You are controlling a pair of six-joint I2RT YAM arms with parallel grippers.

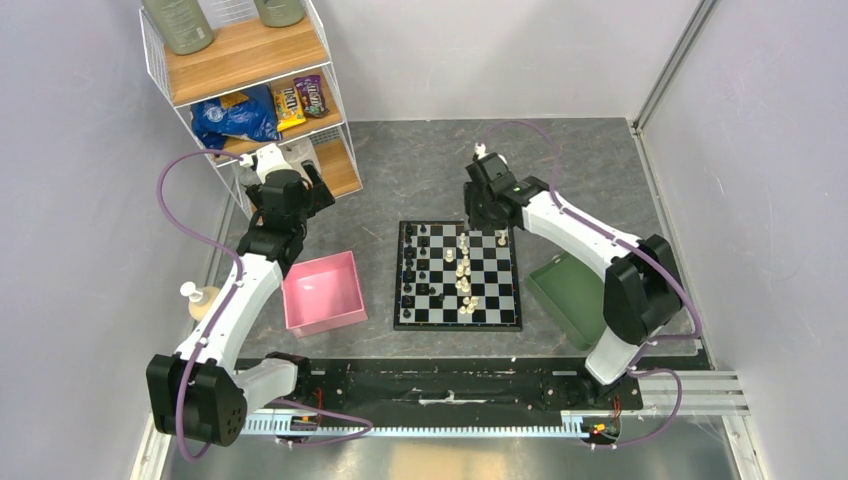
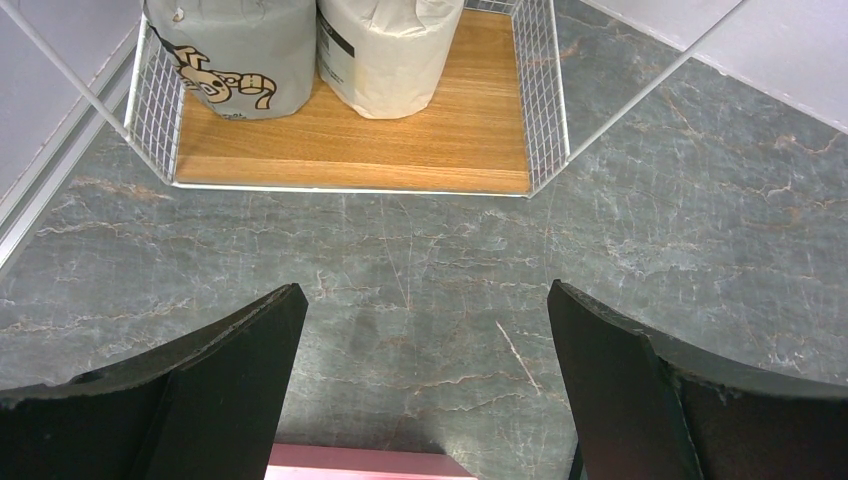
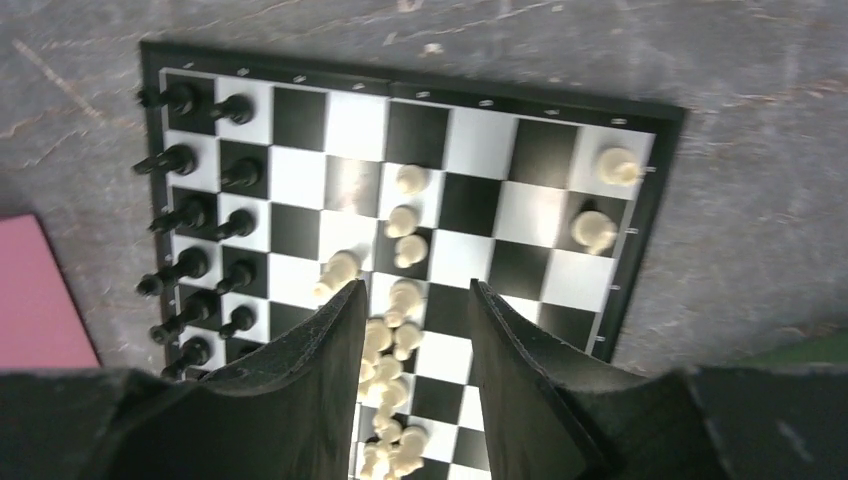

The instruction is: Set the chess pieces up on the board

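The board (image 1: 490, 290) lies mid-table. Black chess pieces (image 1: 415, 268) fill its two left files, also seen in the right wrist view (image 3: 190, 215). Cream-white chess pieces (image 3: 400, 300) crowd a loose line down the middle, some tipped over. Two white pieces (image 3: 605, 200) stand in the far right corner squares. My right gripper (image 3: 415, 295) hangs open above the white cluster, holding nothing; from above it (image 1: 482, 218) sits over the board's far edge. My left gripper (image 2: 425, 290) is wide open over bare table near the shelf, off the board.
A pink tray (image 1: 320, 265) lies left of the board, its rim (image 2: 360, 462) just below my left fingers. A green tray (image 1: 568, 295) lies to the right. A wire-and-wood shelf (image 1: 250, 60) with snacks stands far left; two bags stand on its bottom level.
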